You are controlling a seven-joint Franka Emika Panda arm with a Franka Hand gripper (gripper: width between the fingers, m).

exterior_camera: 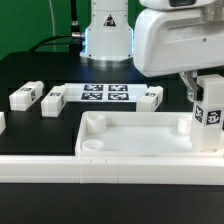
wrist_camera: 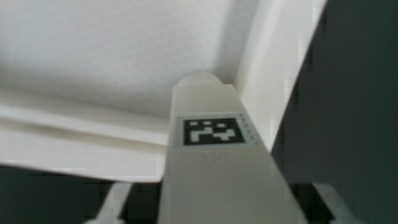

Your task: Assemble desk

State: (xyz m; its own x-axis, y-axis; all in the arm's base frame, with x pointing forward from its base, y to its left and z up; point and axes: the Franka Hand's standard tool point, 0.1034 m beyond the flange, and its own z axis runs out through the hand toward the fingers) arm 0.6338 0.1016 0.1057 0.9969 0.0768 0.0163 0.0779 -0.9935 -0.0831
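Nearest, the white desk top [exterior_camera: 120, 158] lies rim-up on the black table [exterior_camera: 50, 128]. Over its corner on the exterior view's right, the gripper [exterior_camera: 208, 100] is clamped on an upright tagged leg [exterior_camera: 212, 118]. Farther back, three loose legs [exterior_camera: 52, 100] lie flanking the marker board [exterior_camera: 105, 94].

On the black bench [exterior_camera: 40, 135] the large white plastic tray-like desk top [exterior_camera: 130, 148] lies at the front, toward the exterior view's right. Behind it lies the flat white marker board [exterior_camera: 105, 93] — one short square white plastic leg [exterior_camera: 24, 97] and a second leg [exterior_camera: 52, 100] lie on the exterior view's left of it, a third leg [exterior_camera: 152, 96] just beside its right edge. A fourth leg [exterior_camera: 210, 112] stands upright at the desk top's right end.
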